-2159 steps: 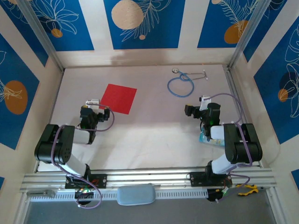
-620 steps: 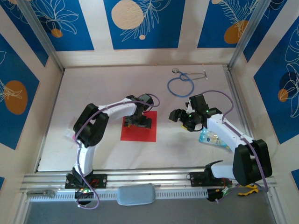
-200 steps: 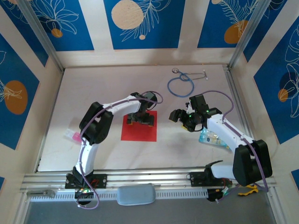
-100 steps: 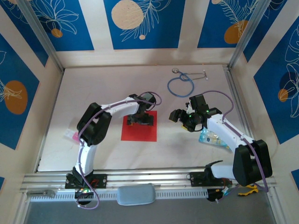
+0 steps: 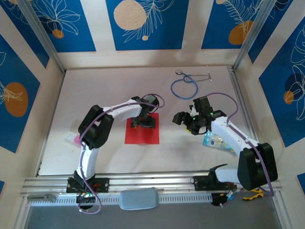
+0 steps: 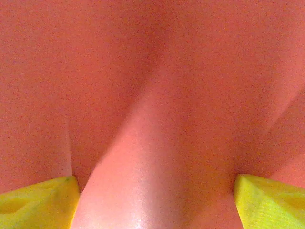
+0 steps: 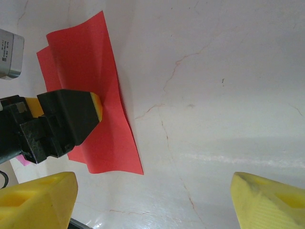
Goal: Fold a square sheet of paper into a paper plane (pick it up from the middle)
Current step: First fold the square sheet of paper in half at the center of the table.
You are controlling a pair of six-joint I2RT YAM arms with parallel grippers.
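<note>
Left tool (image 5: 144,123): spread, pressed on middle of red sheet (image 5: 141,137), humping it for a pinch.
Right tool (image 5: 182,118): released, empty, hovered nearby.

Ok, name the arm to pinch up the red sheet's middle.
Left: the left gripper sits on the middle of the red sheet, paper bulging between its fingers; the right gripper hangs open beside the sheet.

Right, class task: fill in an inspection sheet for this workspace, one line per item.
Surface: white marbled table.
Job's things: square sheet of paper, red, buckling under the left gripper; not folded yet.
Clutter: blue stethoscope at back; bluish packet under right arm; small pink item.
Grippers: left open, pressing the sheet; right gripper open, empty.
Cables: purple cable along each arm.
Surroundings: blue floral wall panels.
</note>
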